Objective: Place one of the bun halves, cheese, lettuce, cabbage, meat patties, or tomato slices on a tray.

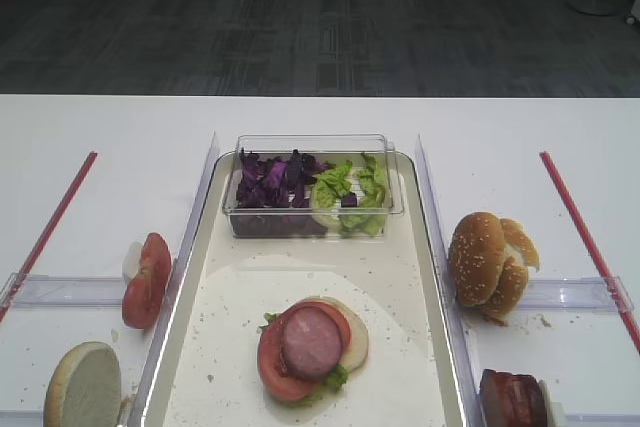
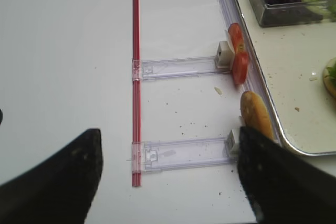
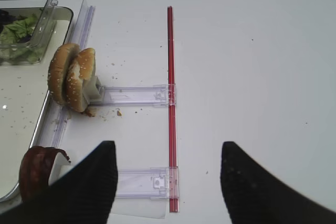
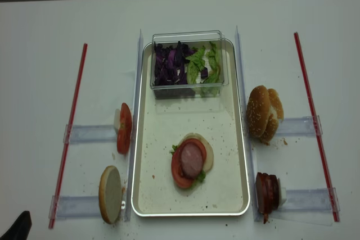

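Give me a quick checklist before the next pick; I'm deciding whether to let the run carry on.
1. Stack on the tray sits flat, meat patty topping a tomato slice: ok.
2. Sesame bun halves stand ready right of the tray: ok.
3. Right tool jaws apart, nothing between them: ok.
4. Left tool jaws apart, nothing between them: ok.
5. Clear box with cabbage and lettuce rests at the tray's far end: ok.
6. Cheese supply: cannot tell, none visible.
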Tool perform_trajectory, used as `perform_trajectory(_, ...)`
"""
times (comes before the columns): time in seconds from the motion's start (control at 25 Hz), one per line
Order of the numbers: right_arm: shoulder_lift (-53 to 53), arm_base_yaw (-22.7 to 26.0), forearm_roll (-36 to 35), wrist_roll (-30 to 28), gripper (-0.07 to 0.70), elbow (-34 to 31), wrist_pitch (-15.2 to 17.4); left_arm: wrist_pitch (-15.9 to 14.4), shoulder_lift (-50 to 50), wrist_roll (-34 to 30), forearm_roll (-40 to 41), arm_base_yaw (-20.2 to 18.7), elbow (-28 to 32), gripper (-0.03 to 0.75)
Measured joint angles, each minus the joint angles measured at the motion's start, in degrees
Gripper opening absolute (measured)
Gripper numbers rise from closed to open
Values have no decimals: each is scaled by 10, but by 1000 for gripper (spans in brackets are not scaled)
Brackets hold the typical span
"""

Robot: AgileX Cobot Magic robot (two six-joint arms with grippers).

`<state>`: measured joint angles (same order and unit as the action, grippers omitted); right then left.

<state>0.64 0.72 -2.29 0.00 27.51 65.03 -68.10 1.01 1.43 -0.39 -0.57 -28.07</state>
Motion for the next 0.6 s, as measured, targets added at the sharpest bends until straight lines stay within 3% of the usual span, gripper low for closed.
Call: perform_trajectory(0.6,0,0,0,0,456,0,0,0,0,0,0,0,0,492)
